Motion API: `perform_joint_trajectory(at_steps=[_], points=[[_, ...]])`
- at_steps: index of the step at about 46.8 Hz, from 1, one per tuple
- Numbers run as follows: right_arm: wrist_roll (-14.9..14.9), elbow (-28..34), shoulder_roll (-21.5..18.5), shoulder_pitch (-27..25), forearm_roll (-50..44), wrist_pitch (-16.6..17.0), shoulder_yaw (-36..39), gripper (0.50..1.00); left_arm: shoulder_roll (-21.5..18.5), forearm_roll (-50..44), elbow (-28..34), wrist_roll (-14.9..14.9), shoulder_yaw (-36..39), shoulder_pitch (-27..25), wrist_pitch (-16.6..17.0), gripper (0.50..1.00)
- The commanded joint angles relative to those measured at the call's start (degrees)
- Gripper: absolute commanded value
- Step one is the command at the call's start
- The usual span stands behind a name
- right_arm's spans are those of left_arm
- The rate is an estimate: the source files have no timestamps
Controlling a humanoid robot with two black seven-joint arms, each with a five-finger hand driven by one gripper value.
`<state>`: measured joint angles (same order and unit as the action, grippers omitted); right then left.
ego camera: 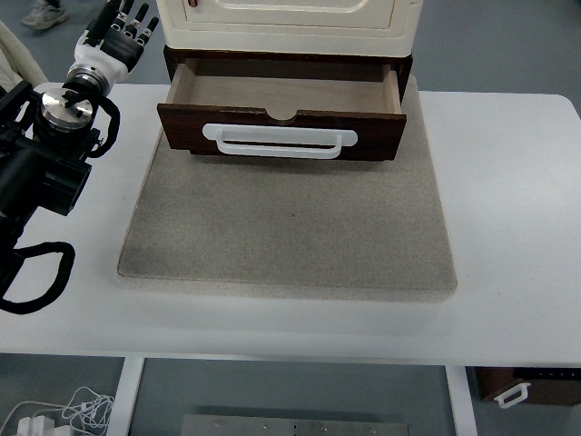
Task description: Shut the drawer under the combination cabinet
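Left hand (123, 34) raised, fingers spread, left of open drawer (282, 123).

Standing pulled open under the cream cabinet (290, 23): dark drawer (281, 127), left hand (123, 36) hovering beside, fingers spread.

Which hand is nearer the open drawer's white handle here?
Left. The left hand is raised, fingers spread, up beside the cabinet, left of the drawer and its white handle. The right hand is not in view.
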<state>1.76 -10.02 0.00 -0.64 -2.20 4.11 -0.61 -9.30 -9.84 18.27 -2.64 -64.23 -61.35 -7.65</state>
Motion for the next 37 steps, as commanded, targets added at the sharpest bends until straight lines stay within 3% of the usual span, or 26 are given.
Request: perform_joint_trajectory(at_steps=[1, 37], points=[[0.0, 0.0, 0.0, -0.1, 0.0, 0.0, 0.0, 0.952, 0.0, 0.0, -0.1, 0.0, 0.0, 0.1, 0.0, 0.999], [0.0, 0.0, 0.0, -0.1, 0.0, 0.0, 0.0, 0.952, -0.2, -0.2, -0.3, -0.6, 0.0, -0.2, 0.2, 0.999]])
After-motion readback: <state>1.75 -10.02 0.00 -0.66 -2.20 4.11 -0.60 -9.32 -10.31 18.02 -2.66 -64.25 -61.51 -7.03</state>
